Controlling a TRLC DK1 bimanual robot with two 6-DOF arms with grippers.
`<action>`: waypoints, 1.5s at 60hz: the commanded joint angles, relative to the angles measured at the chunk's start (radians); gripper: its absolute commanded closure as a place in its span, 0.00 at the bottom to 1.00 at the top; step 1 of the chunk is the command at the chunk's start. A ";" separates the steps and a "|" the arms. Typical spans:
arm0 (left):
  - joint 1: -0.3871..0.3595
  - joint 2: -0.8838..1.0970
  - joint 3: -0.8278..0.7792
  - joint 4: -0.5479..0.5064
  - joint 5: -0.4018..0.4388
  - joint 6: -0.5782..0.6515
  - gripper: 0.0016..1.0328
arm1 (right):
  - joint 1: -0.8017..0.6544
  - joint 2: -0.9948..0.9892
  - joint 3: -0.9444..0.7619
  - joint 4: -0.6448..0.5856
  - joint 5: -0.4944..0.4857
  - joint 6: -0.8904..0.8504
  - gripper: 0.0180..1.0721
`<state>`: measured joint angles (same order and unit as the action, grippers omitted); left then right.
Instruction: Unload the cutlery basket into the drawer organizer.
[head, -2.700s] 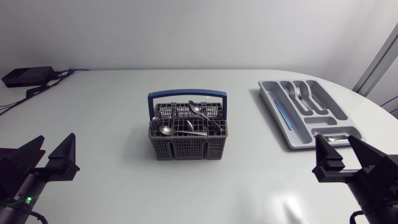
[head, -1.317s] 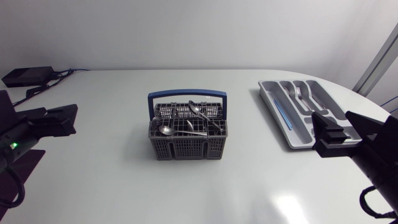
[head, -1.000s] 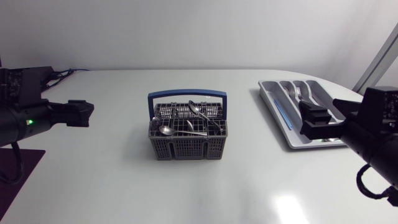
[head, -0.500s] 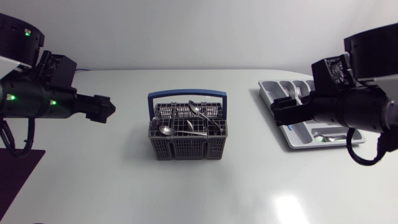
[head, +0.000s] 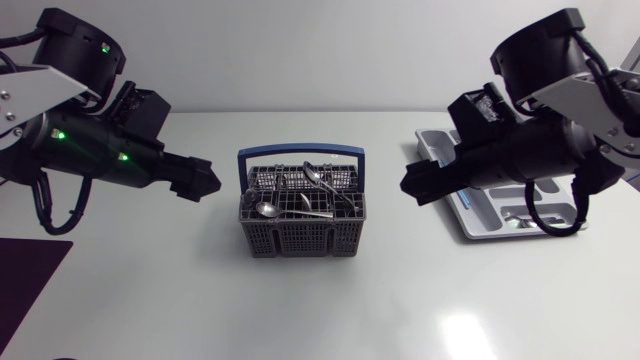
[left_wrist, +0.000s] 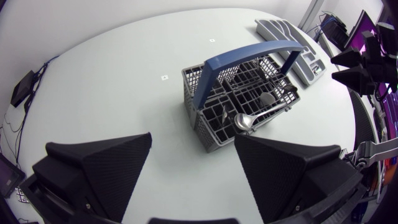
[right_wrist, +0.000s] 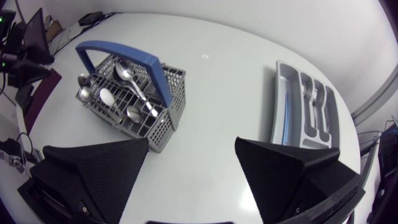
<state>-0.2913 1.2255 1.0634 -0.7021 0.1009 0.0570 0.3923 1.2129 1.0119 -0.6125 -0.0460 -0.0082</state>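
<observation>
Our cutlery basket (head: 302, 215): grey mesh, blue handle, spoons (head: 268, 209) inside. Only the right wrist view shows forks (right_wrist: 316, 99) in the drawer organizer (right_wrist: 277, 99). Left claw (left_wrist: 193, 138) and right claw (right_wrist: 191, 142) gape empty.

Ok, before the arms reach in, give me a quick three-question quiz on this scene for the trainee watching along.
1. True or false: the left end effector is open and holds nothing.
2. Multiple choice: the handle of the cutlery basket is A) red, B) blue, C) green.
3. Short answer: which container already holds forks?

Key: 1 true. 2 B. 3 the drawer organizer.
</observation>
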 joint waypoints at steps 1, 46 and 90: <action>-0.016 0.029 0.040 -0.008 0.008 0.021 0.10 | 0.020 0.028 0.022 -0.021 -0.035 -0.076 0.05; -0.037 0.095 0.038 0.016 0.008 -0.032 0.10 | 0.289 0.343 0.329 -0.161 -0.172 -0.381 0.05; -0.039 0.017 -0.054 0.092 -0.007 -0.068 0.11 | 0.361 0.617 0.577 -0.296 -0.212 -0.658 0.12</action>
<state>-0.3233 1.2633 1.0355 -0.6209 0.0998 0.0174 0.7391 1.7943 1.5597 -0.8944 -0.2512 -0.6308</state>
